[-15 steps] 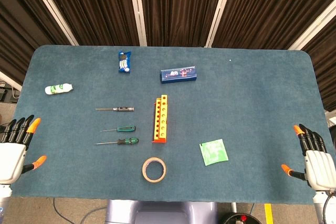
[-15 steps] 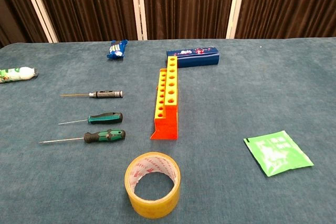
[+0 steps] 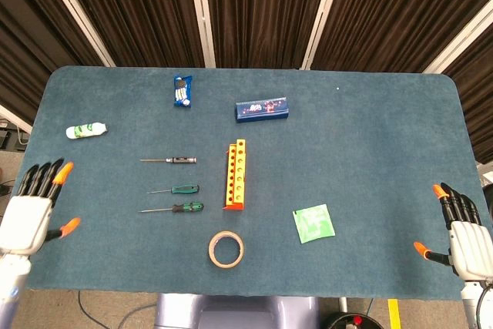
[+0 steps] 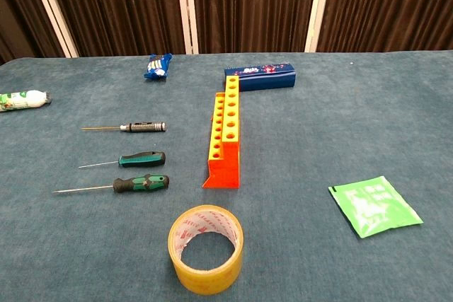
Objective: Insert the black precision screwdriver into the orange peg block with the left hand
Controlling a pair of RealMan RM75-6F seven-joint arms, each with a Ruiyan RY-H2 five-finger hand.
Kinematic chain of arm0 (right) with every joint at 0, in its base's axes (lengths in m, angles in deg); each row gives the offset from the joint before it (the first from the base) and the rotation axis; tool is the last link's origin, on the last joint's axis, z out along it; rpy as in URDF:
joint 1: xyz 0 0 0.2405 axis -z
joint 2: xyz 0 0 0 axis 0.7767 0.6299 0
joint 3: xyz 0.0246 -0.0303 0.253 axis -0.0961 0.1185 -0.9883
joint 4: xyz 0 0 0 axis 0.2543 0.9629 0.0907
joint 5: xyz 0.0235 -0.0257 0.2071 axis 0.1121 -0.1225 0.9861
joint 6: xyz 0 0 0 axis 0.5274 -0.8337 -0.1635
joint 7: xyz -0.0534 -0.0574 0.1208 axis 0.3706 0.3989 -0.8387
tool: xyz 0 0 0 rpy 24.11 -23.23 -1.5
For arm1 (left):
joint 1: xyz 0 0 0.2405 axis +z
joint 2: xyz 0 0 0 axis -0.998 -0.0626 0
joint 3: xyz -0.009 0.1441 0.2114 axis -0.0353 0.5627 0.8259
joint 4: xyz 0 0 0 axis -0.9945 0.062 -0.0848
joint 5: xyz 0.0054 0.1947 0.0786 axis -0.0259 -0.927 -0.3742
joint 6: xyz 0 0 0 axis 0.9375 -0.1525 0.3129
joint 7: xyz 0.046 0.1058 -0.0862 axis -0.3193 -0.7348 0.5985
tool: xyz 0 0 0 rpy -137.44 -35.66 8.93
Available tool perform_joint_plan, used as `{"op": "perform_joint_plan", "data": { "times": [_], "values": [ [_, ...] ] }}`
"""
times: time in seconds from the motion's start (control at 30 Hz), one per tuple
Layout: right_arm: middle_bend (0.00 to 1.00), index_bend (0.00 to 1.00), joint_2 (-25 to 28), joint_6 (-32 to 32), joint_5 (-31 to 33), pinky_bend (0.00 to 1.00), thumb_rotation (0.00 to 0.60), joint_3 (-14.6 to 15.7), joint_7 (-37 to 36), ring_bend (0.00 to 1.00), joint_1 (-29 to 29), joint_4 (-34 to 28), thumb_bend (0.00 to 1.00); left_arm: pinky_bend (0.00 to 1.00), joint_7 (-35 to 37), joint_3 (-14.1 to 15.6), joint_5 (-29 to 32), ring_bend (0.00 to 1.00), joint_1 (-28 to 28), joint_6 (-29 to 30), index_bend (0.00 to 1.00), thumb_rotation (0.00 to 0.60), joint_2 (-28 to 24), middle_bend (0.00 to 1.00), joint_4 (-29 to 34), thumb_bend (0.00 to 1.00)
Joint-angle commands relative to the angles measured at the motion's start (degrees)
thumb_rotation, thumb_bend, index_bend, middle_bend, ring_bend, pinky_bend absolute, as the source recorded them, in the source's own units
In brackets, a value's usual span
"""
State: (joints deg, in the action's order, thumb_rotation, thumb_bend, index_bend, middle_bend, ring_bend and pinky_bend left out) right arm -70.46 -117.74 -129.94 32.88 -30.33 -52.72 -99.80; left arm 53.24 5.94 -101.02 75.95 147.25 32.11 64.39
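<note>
The black precision screwdriver (image 3: 171,160) (image 4: 131,127) lies flat on the blue table, tip pointing left. To its right stands the orange peg block (image 3: 236,175) (image 4: 224,135), a long stepped bar with rows of holes. My left hand (image 3: 32,209) hovers at the table's near left corner, fingers spread, holding nothing, well left of the screwdriver. At the near right corner my right hand (image 3: 461,227) is likewise spread and empty. Neither hand shows in the chest view.
Two green-handled screwdrivers (image 3: 179,189) (image 3: 176,208) lie below the black one. A tape roll (image 3: 226,249) sits near the front, a green packet (image 3: 313,223) to its right. A blue box (image 3: 262,109), a blue wrapper (image 3: 182,90) and a white bottle (image 3: 85,130) lie further back.
My left hand has moved slightly right and forward onto the table corner. The right hand has not moved. The objects have not moved.
</note>
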Motion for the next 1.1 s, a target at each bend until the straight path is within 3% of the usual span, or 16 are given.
{"op": "perform_joint_plan", "data": {
  "times": [0.03,0.2,0.43,0.6,0.8,1.1],
  "values": [
    [0.0,0.0,0.21,0.33,0.16,0.0,0.6,-0.06,-0.49,0.0,-0.1,-0.34,0.03,0.0,-3.16,-4.5,4.96,0.0,-4.56,-5.13,0.04,0.6,1.68,0.0,1.68,0.11],
    [0.0,0.0,0.58,0.7,-0.13,0.0,0.6,0.13,-1.59,0.0,-0.16,-0.38,0.03,0.0,-7.98,-8.94,11.58,0.0,-10.54,-11.76,0.18,0.6,4.97,0.0,1.51,0.15],
    [0.0,0.0,1.17,1.59,0.61,0.0,0.6,0.02,-4.1,0.0,-0.24,-0.96,0.03,0.0,-16.2,-14.36,23.25,0.0,-21.14,-20.97,0.35,0.6,14.25,0.0,-5.1,0.17],
    [0.0,0.0,1.61,2.5,1.69,0.0,0.6,-0.21,-5.59,0.0,-0.37,-1.22,0.03,0.0,-19.22,-15.78,29.16,0.0,-26.3,-24.52,0.37,0.6,19.54,0.0,-10.97,0.18],
    [0.0,0.0,2.06,2.98,2.47,0.0,0.6,-0.4,-6.75,0.0,-0.34,-1.62,0.03,0.0,-19.74,-16.88,35.31,0.0,-31.05,-28.5,0.41,0.6,25.44,0.0,-19.03,0.28],
    [0.0,0.0,2.33,3.28,3.05,0.0,0.6,-0.54,-6.84,0.0,-0.33,-1.86,0.03,0.0,-19.92,-16.71,39.59,0.0,-35.47,-31.54,0.44,0.6,30.34,0.0,-27.92,0.3]
  ]
}}
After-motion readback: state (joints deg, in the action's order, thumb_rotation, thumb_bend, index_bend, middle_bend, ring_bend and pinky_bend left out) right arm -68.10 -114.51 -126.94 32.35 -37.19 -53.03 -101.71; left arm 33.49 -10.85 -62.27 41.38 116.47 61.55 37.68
